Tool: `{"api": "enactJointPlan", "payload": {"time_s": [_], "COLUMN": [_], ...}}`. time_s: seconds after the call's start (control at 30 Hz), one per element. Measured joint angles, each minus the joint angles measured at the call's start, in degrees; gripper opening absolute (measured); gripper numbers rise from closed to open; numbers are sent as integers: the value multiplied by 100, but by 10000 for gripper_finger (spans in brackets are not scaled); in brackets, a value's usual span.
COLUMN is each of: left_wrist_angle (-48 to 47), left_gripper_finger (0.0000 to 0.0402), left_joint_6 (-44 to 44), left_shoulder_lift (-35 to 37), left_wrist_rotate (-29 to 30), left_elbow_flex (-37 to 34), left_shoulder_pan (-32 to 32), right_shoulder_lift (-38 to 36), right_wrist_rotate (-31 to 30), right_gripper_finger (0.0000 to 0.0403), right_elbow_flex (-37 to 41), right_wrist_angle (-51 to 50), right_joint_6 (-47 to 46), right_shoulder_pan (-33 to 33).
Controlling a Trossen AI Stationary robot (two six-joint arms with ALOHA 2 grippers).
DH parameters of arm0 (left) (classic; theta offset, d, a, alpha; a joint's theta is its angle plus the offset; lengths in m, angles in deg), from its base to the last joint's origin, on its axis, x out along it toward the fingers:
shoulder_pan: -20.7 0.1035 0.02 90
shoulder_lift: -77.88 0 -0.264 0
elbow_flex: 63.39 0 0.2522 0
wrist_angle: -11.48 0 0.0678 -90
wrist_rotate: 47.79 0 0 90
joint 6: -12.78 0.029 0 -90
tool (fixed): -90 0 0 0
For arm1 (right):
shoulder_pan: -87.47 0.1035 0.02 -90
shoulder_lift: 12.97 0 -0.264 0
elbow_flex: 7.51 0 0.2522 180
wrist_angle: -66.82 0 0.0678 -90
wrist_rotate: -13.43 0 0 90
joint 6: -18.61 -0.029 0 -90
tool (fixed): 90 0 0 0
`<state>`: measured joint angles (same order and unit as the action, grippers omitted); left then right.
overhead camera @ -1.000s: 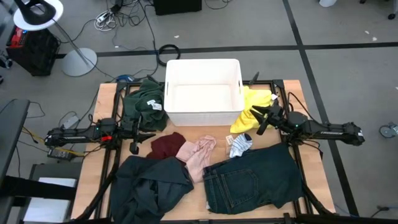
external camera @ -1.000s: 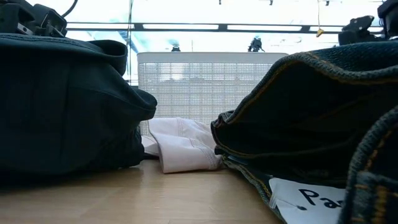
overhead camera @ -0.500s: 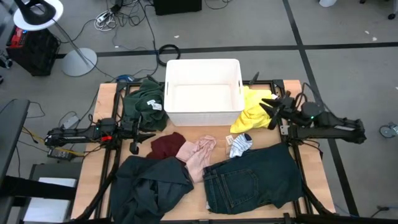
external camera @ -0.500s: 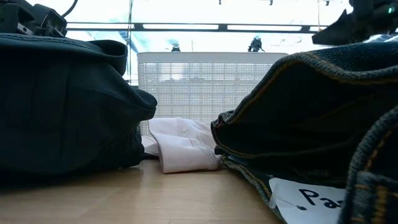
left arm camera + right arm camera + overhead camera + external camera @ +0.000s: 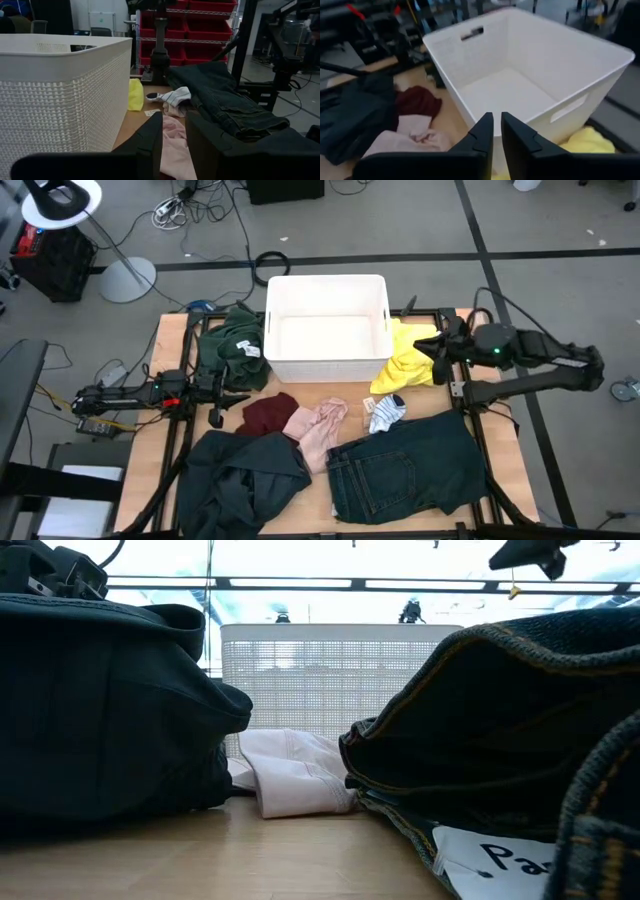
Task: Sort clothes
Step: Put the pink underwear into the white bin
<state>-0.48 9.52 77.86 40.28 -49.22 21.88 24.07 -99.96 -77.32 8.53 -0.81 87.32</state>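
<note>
The clothes lie around the white tub (image 5: pixel 327 285). A yellow piece (image 5: pixel 408 358) lies at its right, a green top (image 5: pixel 228 345) at its left. Maroon (image 5: pixel 268 415) and pink (image 5: pixel 318 425) pieces and pale socks (image 5: pixel 385 412) lie in the middle. A dark jacket (image 5: pixel 240 480) and blue jeans (image 5: pixel 405 465) lie at the near edge. My right gripper (image 5: pixel 434 350) is shut and empty, raised over the yellow piece; in its wrist view (image 5: pixel 497 119) it faces the tub. My left gripper (image 5: pixel 232 398) waits well above the table at the left, open by a narrow gap (image 5: pixel 173 122).
The tub's wall (image 5: pixel 60 95) stands close beside my left gripper. The jacket (image 5: pixel 100 710) and jeans (image 5: pixel 520 720) rise as heaps at the near edge. Bare wood shows in front of the tub (image 5: pixel 330 390). Cables and a lamp base lie on the floor beyond.
My right gripper has risen off the yellow piece and drawn a little toward the table's far right, tipping toward the tub. The yellow piece has stayed on the table.
</note>
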Motion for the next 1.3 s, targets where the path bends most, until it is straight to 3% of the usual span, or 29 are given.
{"api": "enactJointPlan", "payload": {"time_s": [0.17,0.53,0.77,0.97,1.13,1.3], "left_wrist_angle": [0,-2,-1,0,0,-1], "left_gripper_finger": [89,89,89,89,89,89], "left_joint_6": [-1,-1,1,0,-1,0], "left_shoulder_lift": [1,-1,-1,0,0,-1], "left_wrist_rotate": [0,0,1,-1,0,0], "left_elbow_flex": [-1,-1,-1,0,-1,1], "left_shoulder_pan": [0,-1,-1,1,-1,0], "right_shoulder_lift": [940,2453,3221,3805,4339,4860], "right_wrist_rotate": [203,1009,1018,1246,1939,2057], "right_gripper_finger": [23,11,8,19,46,90], "right_elbow_flex": [-917,-2192,-2421,-2422,-2424,-2424], "right_wrist_angle": [-763,-1032,-1192,-1135,-1018,-578], "right_joint_6": [-655,-605,-758,-776,-768,-491], "right_shoulder_pan": [3,640,1251,1400,1400,1394]}}
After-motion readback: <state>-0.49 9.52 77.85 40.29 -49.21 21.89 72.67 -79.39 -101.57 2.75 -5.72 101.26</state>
